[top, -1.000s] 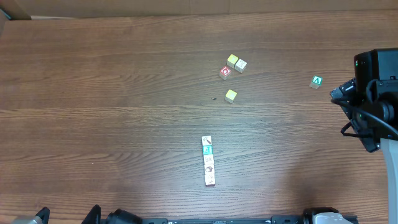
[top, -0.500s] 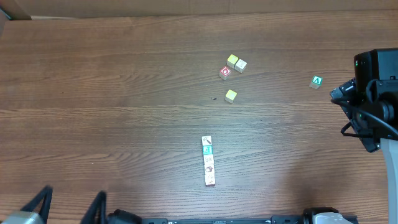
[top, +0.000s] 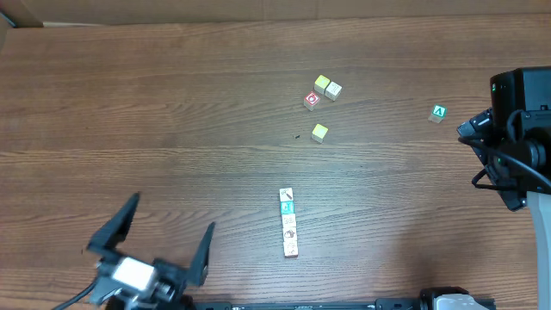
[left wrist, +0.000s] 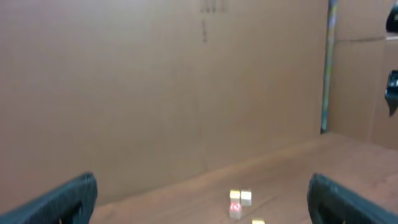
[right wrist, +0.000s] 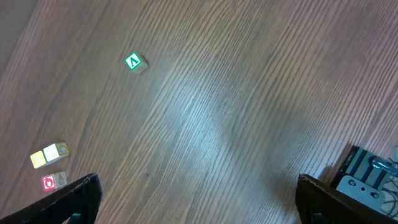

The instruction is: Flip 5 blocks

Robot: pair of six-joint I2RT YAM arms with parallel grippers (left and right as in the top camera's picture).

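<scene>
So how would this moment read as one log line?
left pincer: open, empty | right pincer: open, empty | blocks: one row plus five loose, untouched

The left claw (top: 160,239) has two flat, matte black fingers (top: 116,227), broad at the base and tapering to angled tips. They sit on a black body that carries a pale grey, rounded block (top: 132,274) on top. In the left wrist view these fingers show as dark, blurred wedge-shaped slabs. The right arm (top: 521,129) is a cluster of black boxy housings, with a small green light (top: 494,87) on the uppermost one. Thin black cables (top: 492,168) loop along its side, next to a light grey link (top: 542,241). The right claw (right wrist: 198,182) has the same black wedge fingers, beside a grey metal bracket (right wrist: 368,180) with a screw head and a ribbed black part.
</scene>
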